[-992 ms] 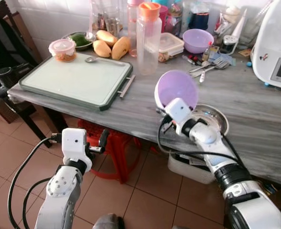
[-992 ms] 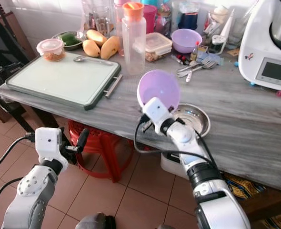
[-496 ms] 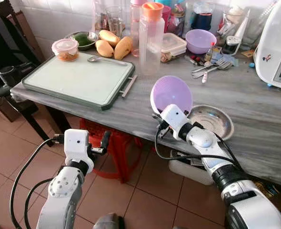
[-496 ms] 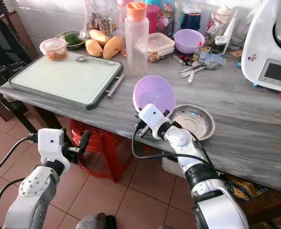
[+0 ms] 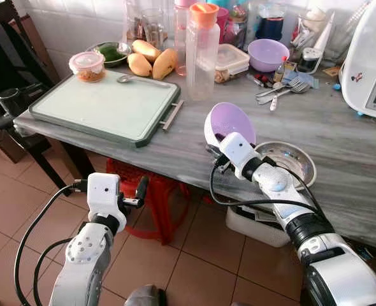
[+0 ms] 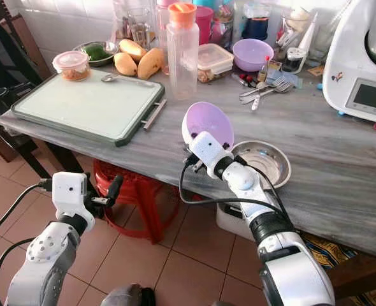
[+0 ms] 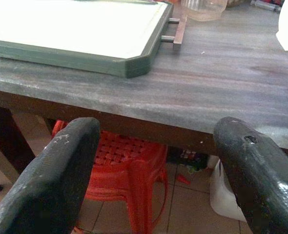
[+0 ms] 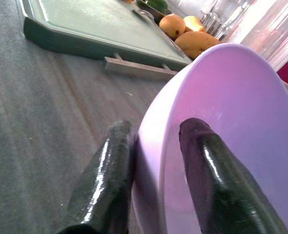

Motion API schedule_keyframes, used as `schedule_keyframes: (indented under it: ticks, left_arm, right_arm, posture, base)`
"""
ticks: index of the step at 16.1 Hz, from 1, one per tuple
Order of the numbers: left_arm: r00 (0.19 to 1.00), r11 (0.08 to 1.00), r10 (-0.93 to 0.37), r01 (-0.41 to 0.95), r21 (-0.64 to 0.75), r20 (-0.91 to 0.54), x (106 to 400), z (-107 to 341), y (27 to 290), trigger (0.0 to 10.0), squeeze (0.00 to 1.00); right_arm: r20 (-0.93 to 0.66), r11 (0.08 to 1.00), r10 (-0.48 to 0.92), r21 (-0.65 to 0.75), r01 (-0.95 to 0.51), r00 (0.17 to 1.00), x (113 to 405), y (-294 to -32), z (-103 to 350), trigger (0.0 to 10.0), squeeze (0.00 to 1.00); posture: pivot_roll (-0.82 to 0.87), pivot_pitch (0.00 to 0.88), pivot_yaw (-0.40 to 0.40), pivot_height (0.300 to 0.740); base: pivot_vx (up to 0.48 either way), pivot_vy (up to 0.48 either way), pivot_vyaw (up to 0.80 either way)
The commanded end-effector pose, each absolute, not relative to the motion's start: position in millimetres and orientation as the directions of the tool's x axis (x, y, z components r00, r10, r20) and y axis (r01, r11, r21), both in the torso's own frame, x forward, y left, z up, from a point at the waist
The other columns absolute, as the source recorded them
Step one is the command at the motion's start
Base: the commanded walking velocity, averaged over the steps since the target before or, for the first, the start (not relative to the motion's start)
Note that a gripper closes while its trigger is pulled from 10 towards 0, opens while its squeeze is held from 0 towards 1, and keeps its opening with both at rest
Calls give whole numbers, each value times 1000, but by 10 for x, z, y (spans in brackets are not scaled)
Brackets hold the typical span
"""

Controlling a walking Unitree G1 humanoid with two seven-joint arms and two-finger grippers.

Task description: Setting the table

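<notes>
Kitchen with a terracotta tile floor and a grey wood-grain table against a white tiled wall; contents listed from the robot outward.

Nearest: left gripper, below the table's front edge, fingers spread wide and holding nothing; beyond it under the table, a red plastic stool; beside that, a white tub on the floor.

At the table's front edge: right gripper, fingers clamped on the rim of a lilac bowl, one finger outside the wall and one inside; the bowl is tipped steeply on edge, its hollow facing the robot, just above the table; just beside it on the right, a shallow steel dish flat on the table.

Left half of the table: a green-framed white tray with a metal handle; at its far edge, a spoon and a lidded tub of orange food.

Middle distance: a clear bottle with an orange cap; forks lying loose.

Far edge: three mangoes; a bowl of greens; a lidded food box; a second lilac bowl, upright; a white kitchen machine at far right.
</notes>
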State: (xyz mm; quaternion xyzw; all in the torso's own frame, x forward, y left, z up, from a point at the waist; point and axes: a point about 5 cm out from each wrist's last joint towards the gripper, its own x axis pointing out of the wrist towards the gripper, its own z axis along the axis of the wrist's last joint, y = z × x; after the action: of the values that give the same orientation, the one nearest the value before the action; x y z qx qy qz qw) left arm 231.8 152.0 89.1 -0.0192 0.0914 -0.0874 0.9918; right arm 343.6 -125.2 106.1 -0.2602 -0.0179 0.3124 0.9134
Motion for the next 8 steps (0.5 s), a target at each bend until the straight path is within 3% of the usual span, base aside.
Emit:
schedule_keyframes:
  ticks: [1, 8]
  left_arm:
    - [967, 985, -174, 169, -42, -186, 2338, 902, 1533, 10000, 0]
    - [960, 984, -178, 177, -25, -217, 2362, 857, 1521, 10000, 0]
  right_arm:
    - [-104, 671, 573, -511, -538, 813, 3479, -1267, 1134, 10000, 1000]
    - [-54, 689, 554, -531, -494, 831, 3550, -1292, 1273, 10000, 1000]
  posture:
    - [28, 0, 28, 740]
    - [27, 0, 28, 740]
  base:
    - [0, 0, 0]
    - [0, 0, 0]
